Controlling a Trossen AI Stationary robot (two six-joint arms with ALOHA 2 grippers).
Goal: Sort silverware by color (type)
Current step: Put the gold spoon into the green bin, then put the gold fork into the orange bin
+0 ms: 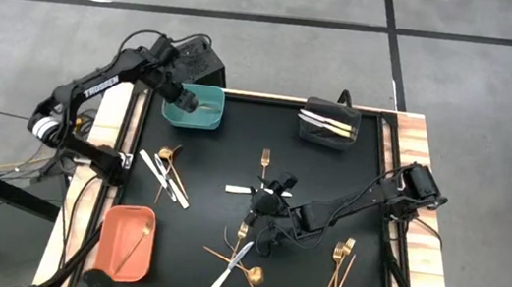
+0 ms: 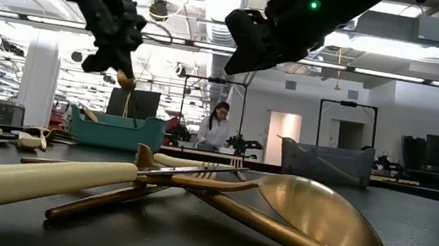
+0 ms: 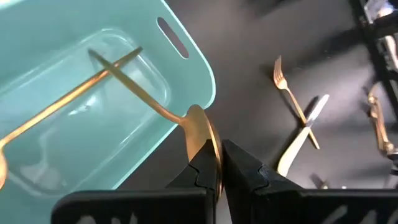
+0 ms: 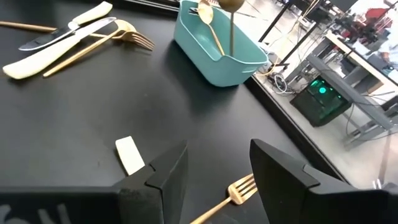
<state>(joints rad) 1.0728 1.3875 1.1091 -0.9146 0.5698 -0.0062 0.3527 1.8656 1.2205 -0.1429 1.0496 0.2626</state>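
Observation:
My left gripper (image 1: 183, 97) is over the teal bin (image 1: 199, 108) at the far left, shut on a gold spoon (image 3: 155, 106). Another gold piece (image 3: 56, 109) lies inside that bin. My right gripper (image 4: 217, 180) hovers open above the mat's middle (image 1: 268, 203) with nothing between its fingers. Below it lie a gold fork (image 4: 231, 193) and a white handle end (image 4: 129, 154). More silverware lies flat on the mat: white-handled knives and gold pieces (image 1: 168, 174), a crossed pile (image 1: 239, 258) and gold forks (image 1: 341, 269). My left gripper pinches the spoon's bowl (image 3: 202, 134) between its two fingers, the bowl standing edge-on in the gap. The fingers slant down from above. The handle (image 4: 231, 34) hangs down into the teal bin; whether its end touches the bin floor I cannot tell.
An orange bin (image 1: 127, 241) holding one gold piece sits at the near left. A black bin (image 1: 330, 126) with white-handled pieces sits at the far right. Wooden rails border the black mat (image 1: 227, 140). A person (image 2: 217, 127) stands far off in the room.

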